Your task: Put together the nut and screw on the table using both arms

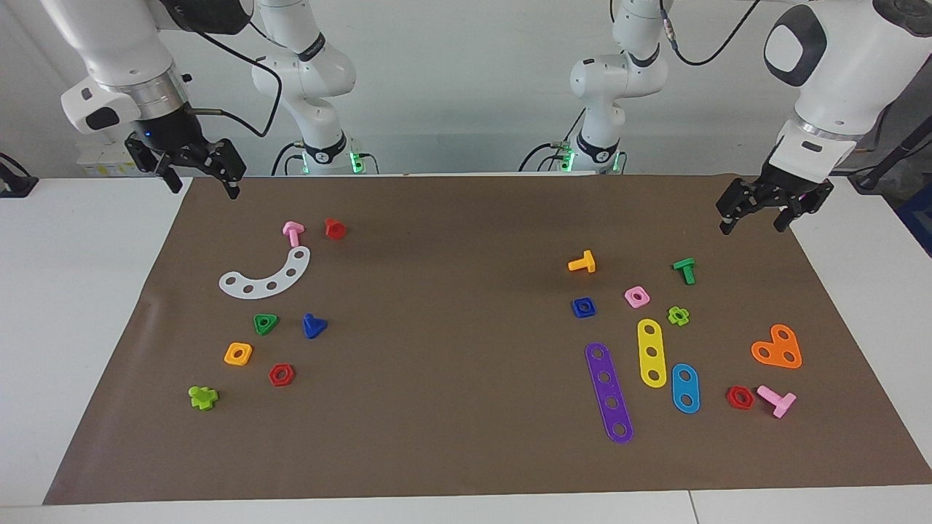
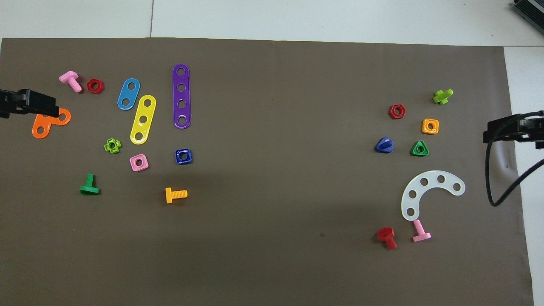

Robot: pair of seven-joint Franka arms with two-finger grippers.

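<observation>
the blue square nut (image 1: 583,307) (image 2: 183,156) lies flat on the brown mat (image 1: 451,407) (image 2: 276,170) of the table (image 1: 80,291) (image 2: 297,19), toward the left arm's end, with its round hole facing up. the pink square nut (image 1: 636,296) (image 2: 139,162) sits just beside it, and the orange screw (image 1: 582,263) (image 2: 175,195) lies on its side a little nearer to the robots. the purple four-hole strip (image 1: 609,392) (image 2: 181,96) lies farther from the robots than the blue nut, with the yellow strip (image 1: 652,352) (image 2: 143,119) beside it.

the blue screw (image 1: 314,327) (image 2: 384,145) rests toward the right arm's end of the table, well apart from the blue nut, its triangular head down on the mat and its shaft pointing up. the green triangular nut (image 1: 265,323) (image 2: 419,148) lies just beside it, and the white curved strip (image 1: 266,275) (image 2: 430,191) lies nearer to the robots than both.

the left gripper (image 1: 754,223) (image 2: 42,108) hangs in the air over the mat's edge at its own end, empty, its jaws spread; in the overhead view it covers part of the orange heart-shaped plate (image 1: 778,348) (image 2: 47,124). the right gripper (image 1: 204,188) (image 2: 505,131) hangs over the mat's edge at its own end, also empty with jaws spread. neither gripper touches any piece.
</observation>
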